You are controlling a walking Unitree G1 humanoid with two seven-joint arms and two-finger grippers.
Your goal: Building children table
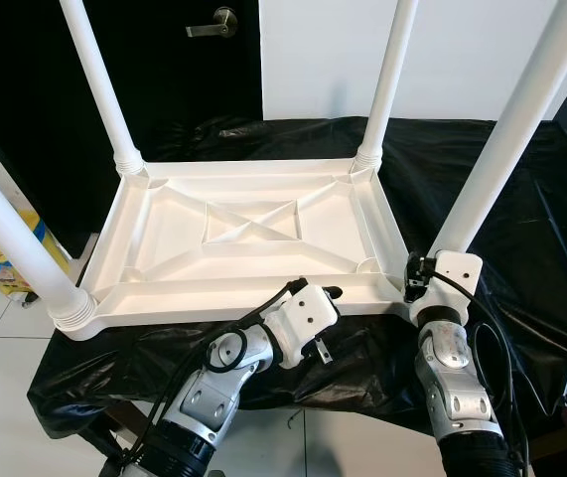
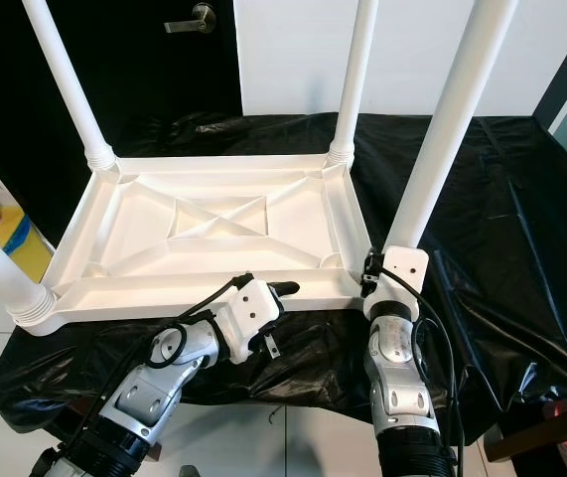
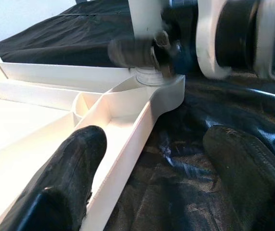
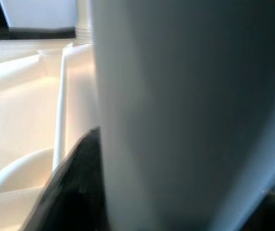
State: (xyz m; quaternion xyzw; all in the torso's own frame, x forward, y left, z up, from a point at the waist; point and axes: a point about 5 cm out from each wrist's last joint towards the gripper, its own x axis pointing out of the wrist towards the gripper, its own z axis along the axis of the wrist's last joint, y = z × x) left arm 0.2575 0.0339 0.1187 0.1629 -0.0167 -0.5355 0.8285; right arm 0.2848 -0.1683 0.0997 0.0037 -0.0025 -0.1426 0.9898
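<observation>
the white plastic children's table (image 1: 253,234) lay upside down on the black-sheeted surface (image 1: 521,199), four white legs up. our right gripper (image 1: 420,276) had its fingers clamped on the near right white round leg (image 1: 501,149). our left gripper (image 3: 151,192) sat fingers spread, astride the table's near rim.
</observation>
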